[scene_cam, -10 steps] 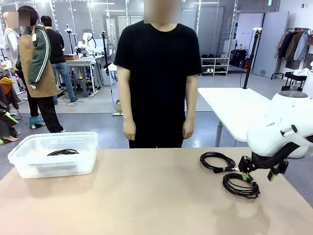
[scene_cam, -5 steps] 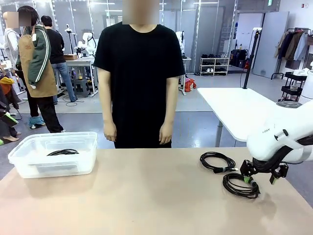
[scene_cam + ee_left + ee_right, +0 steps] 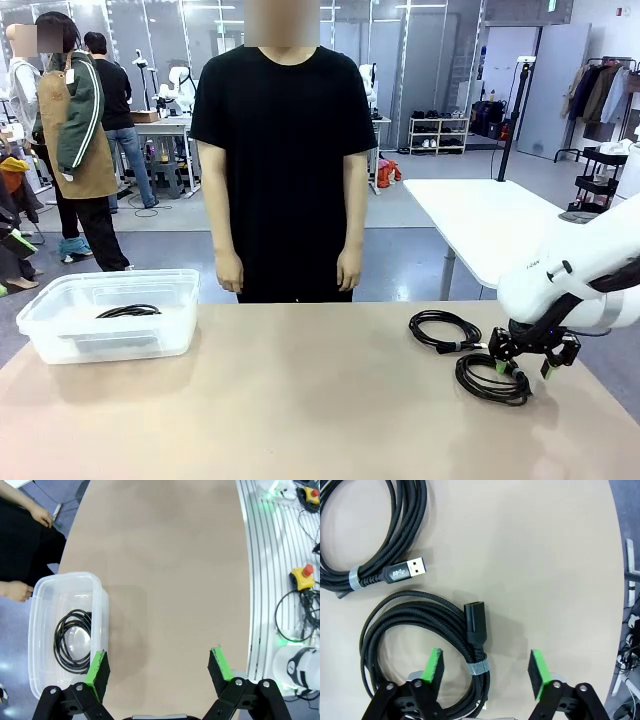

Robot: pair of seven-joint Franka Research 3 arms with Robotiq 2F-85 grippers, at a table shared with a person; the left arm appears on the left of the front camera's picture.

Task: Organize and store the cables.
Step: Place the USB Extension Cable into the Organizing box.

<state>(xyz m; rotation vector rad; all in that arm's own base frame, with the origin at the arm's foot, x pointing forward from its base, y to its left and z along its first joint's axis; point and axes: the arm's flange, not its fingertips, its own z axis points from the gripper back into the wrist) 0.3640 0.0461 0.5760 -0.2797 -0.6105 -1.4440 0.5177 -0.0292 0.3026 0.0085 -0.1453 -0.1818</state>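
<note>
Straddling tied cable coil [image 3: 420,605], right jaws closing, ungripped; left jaws open, empty, by bin [image 3: 102,600].

Left, one cable [image 3: 128,311] lies in the bin [image 3: 110,345]; right, far cable [image 3: 445,345] sits behind near cable [image 3: 490,393].

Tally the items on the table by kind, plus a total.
Clear plastic bin: 1
Coiled black cables: 3, one in the bin, two lying on the table
Total: 4
</note>
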